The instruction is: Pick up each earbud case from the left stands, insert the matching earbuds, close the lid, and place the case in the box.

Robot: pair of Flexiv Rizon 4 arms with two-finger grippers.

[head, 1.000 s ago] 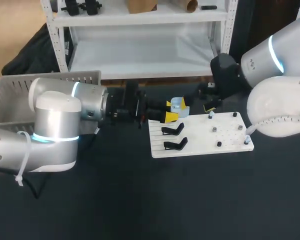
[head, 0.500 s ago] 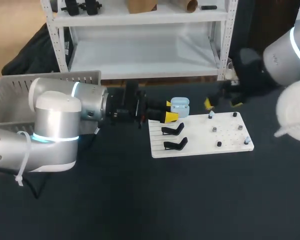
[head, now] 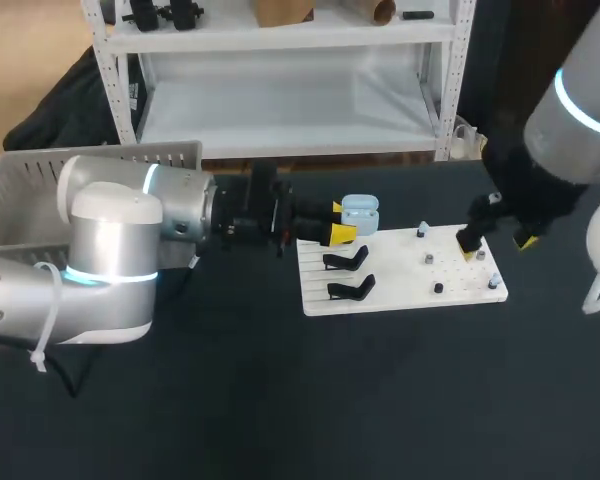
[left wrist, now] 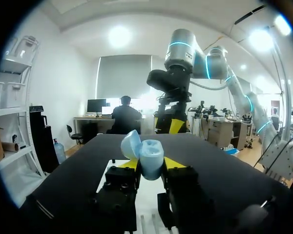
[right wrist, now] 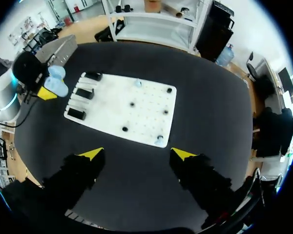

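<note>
A light blue earbud case (head: 360, 214) with its lid up is held off the table at the back left corner of the white board (head: 400, 285). My left gripper (head: 341, 221) is shut on it; in the left wrist view the case (left wrist: 150, 152) sits between the yellow tips of that gripper (left wrist: 151, 166). My right gripper (head: 497, 244) hangs open over the board's right end, nothing between its fingers. In the right wrist view this gripper (right wrist: 136, 154) is high above the board (right wrist: 112, 114), with small white earbuds (right wrist: 138, 83) (right wrist: 159, 140) on pegs. Three black stands (head: 346, 260) (head: 351, 289) are bare.
A grey basket (head: 30, 185) stands at the table's far left behind my left arm. Several short dark pegs (head: 438, 288) stick up from the board's right half. Dark tabletop (head: 310, 400) stretches in front of the board.
My right arm has swung away from the case at the back and come over the board's right end. The left arm and the case have not moved.
</note>
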